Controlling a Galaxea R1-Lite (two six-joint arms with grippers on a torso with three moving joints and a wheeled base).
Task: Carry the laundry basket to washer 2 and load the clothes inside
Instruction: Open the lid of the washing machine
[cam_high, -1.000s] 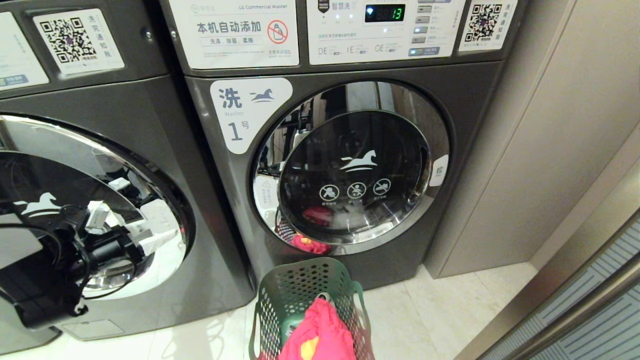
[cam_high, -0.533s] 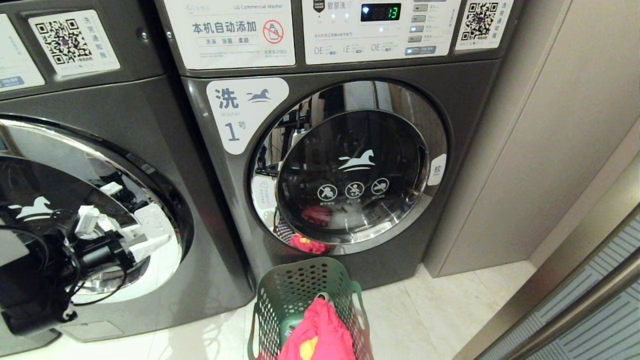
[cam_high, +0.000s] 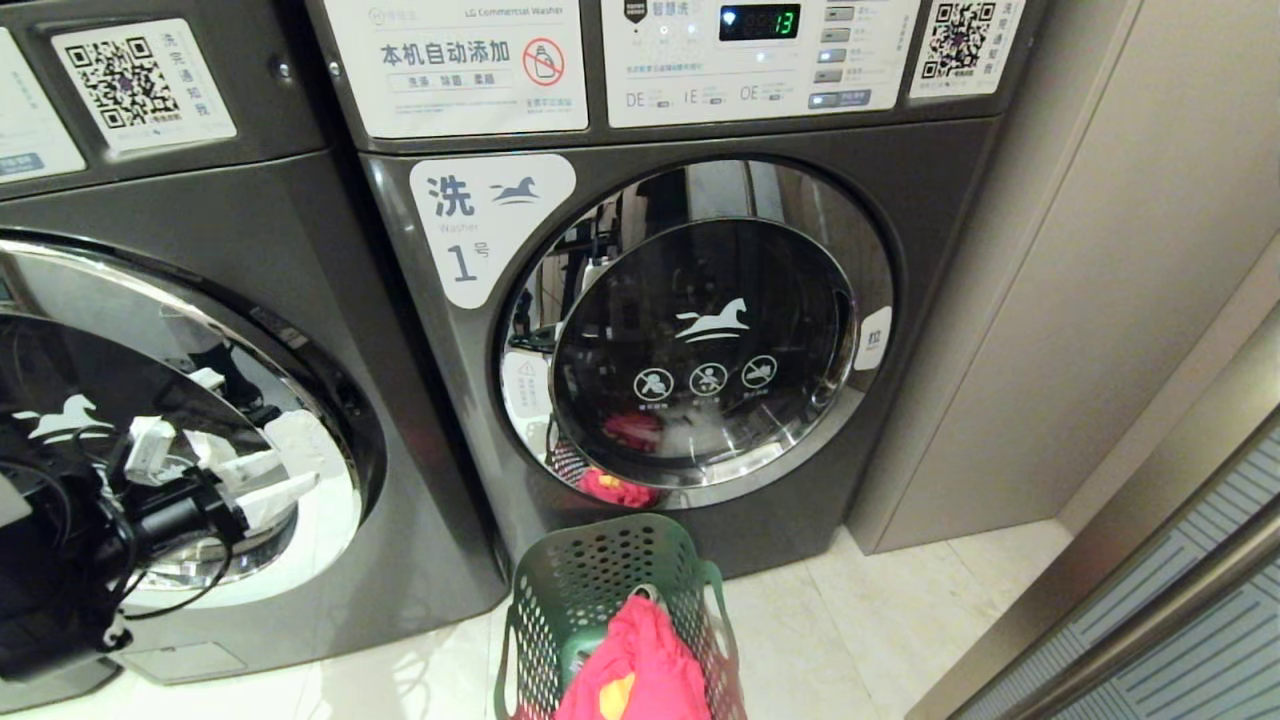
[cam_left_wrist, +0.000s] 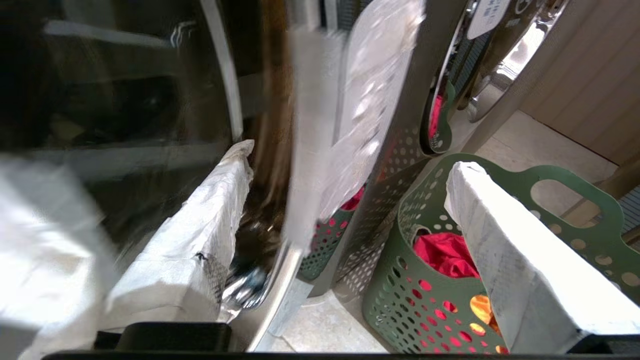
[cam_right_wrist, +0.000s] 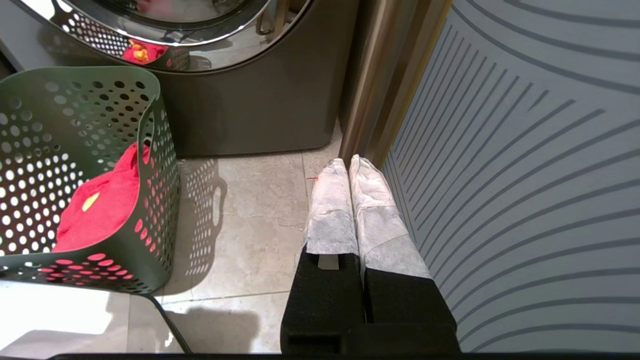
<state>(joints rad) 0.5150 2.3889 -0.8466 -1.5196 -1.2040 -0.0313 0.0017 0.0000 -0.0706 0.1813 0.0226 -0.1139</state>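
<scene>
The dark green laundry basket (cam_high: 600, 580) stands on the floor in front of the washer labelled 1 (cam_high: 470, 220). The pink-red clothes (cam_high: 640, 670) lie in it, with a yellow piece (cam_right_wrist: 90, 201) among them. No label with a 2 shows, so washer 2 cannot be picked out. My left gripper (cam_high: 262, 478) hangs open in front of the chrome-rimmed door (cam_high: 330, 400) of the grey washer on the left. In the left wrist view the left gripper (cam_left_wrist: 352, 160) holds nothing, and the basket (cam_left_wrist: 425, 280) stands beyond one finger (cam_left_wrist: 510, 260). My right gripper (cam_right_wrist: 348, 162) is shut over the floor, right of the basket (cam_right_wrist: 75, 125).
Washer 1's round door (cam_high: 700, 340) is shut and mirrors the basket. A beige wall panel (cam_high: 1100, 300) stands right of that washer. A grey striped panel (cam_right_wrist: 525, 150) runs close along the right gripper. Pale floor tiles (cam_right_wrist: 250, 225) lie between the basket and the right gripper.
The left gripper has swung a little to the left across the left washer's door, still open. The whole picture has shifted slightly. The basket and the right arm have not moved.
</scene>
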